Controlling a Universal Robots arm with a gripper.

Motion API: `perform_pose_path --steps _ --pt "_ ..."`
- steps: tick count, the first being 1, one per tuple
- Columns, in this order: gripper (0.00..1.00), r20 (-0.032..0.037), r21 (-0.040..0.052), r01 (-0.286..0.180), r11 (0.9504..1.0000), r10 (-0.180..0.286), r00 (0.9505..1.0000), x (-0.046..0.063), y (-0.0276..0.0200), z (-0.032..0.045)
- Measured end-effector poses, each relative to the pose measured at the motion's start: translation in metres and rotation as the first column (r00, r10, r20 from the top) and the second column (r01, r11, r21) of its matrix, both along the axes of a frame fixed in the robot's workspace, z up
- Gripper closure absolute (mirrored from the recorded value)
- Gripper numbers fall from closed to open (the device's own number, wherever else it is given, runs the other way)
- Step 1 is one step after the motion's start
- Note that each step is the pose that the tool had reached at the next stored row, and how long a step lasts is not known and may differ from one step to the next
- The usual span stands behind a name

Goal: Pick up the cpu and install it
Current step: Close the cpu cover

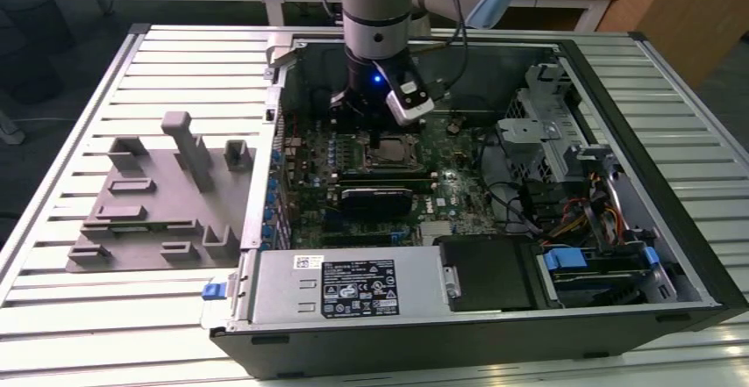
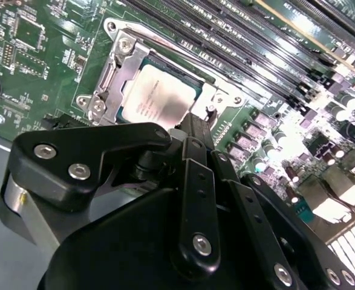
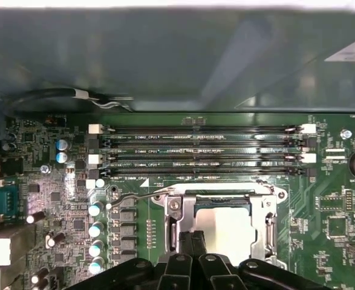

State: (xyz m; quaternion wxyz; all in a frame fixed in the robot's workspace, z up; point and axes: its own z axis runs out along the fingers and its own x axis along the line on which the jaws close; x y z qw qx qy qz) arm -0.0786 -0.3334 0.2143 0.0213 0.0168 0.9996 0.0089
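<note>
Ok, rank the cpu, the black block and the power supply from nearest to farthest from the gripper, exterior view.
1. cpu, in the socket just under the gripper.
2. black block, mid-board, past the socket.
3. power supply, along the case's near edge.

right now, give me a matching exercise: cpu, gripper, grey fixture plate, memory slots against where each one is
1 cpu
2 gripper
3 grey fixture plate
4 memory slots

a outside the case, on the slatted table
b in parallel rows beside the socket
c lying in the socket
d over the socket's edge

Pairs: 1-c, 2-d, 3-a, 4-b
</note>
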Motion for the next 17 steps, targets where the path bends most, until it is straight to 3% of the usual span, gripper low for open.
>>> perform_pose_path --steps 10,17 --pt "0.89 0.0047 -0.0018 0.0 1.0 0.0 1.0 0.0 0.0 0.0186" --pt "0.89 0.0122 -0.0034 0.0 1.0 0.0 0.9999 0.0 0.0 0.0313"
